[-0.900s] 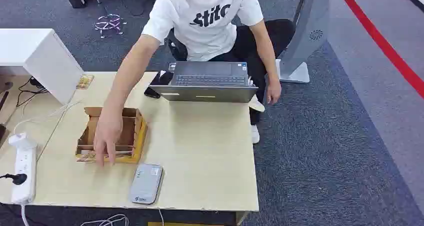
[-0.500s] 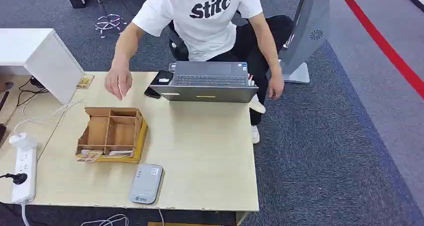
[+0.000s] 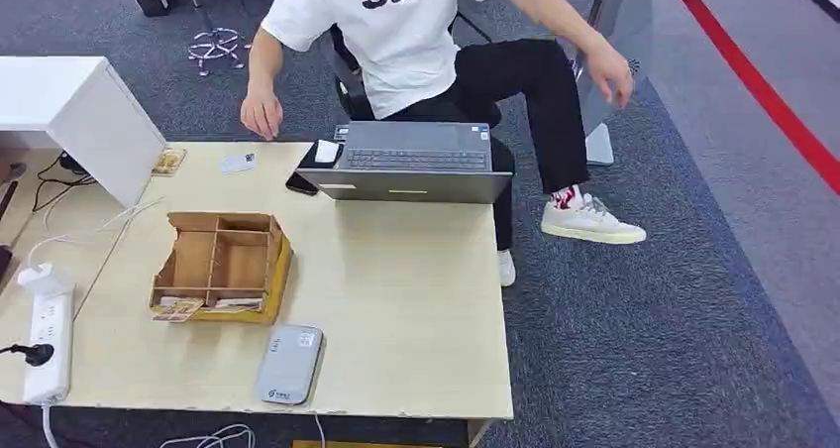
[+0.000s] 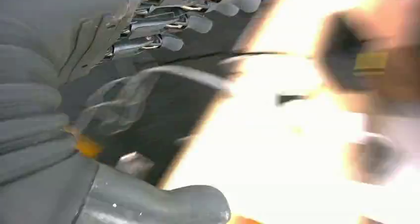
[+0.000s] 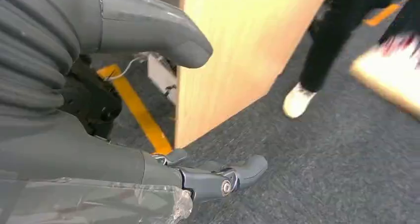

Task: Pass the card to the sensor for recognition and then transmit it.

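Carpet flanks table (image 3: 416,309) edge; left hand (image 4: 163,30) and right hand (image 5: 148,100) spread, empty.

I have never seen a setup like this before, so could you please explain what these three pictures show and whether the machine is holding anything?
They come from a two-armed humanoid robot. The wide picture is from a camera high on its body, looking down at a wooden table. On the table lie a compartmented wooden box, a grey sensor near the front edge, a laptop, a small white card at the far side and a power strip. A person sits behind the laptop.

The other two pictures come from cameras at the wrists. One shows the left hand beside the blurred table edge, the other the right hand hanging by the table's side above the carpet. The fingers of both are apart and hold nothing.
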